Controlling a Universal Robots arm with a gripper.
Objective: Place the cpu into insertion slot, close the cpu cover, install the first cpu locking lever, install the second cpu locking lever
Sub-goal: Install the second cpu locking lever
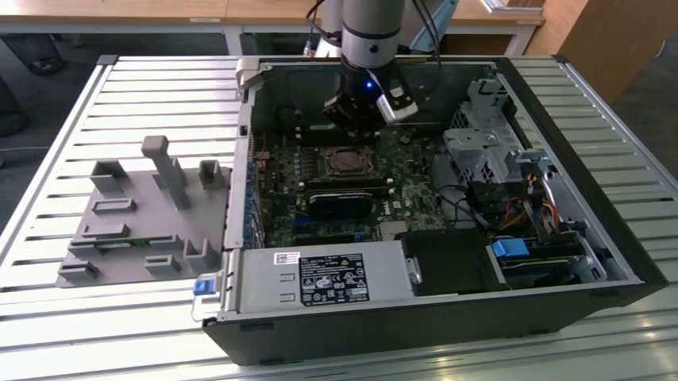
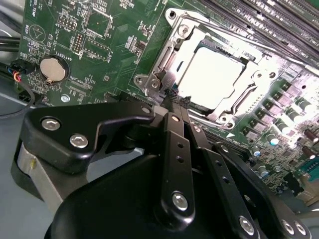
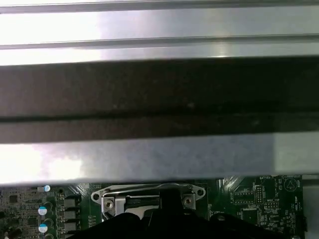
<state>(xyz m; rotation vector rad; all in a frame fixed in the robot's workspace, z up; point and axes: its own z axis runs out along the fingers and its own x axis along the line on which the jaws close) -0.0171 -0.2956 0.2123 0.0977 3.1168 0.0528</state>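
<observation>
Black linkage of the hand (image 2: 175, 105) filled the near field in the second wrist view, fingers drawn together to a narrow tip, nothing visibly between them. Tip sat at the socket edge, right by a corner of the cover (image 2: 169, 55). Contact or just above: couldn't tell.

Cpu (image 2: 212, 74) lay just beyond the tip, seated flat in the slot (image 2: 238, 102), pale top showing through the cover's cut-out. Cover looked down over it. Couldn't tell whether either lever was latched.

Judgement: chip placement done, cover closed, work now at the socket rim nearest the hand.

Around it: green board (image 2: 99, 45), coin cell (image 2: 53, 68) off to one side, a row of capacitors (image 2: 294, 114) on the other, memory slots (image 2: 259, 20) past the socket. Nothing stood between tip and socket.

Exterior view: arm (image 1: 371, 32) reached down into the open pc case (image 1: 424, 325), hand (image 1: 366, 119) just behind the socket (image 1: 347, 162). Long black card (image 1: 344, 202) lay nearer the camera. Grey fixture (image 1: 148, 214) sat well apart on the slatted counter (image 1: 85, 333), toward the exterior view's left.
</observation>
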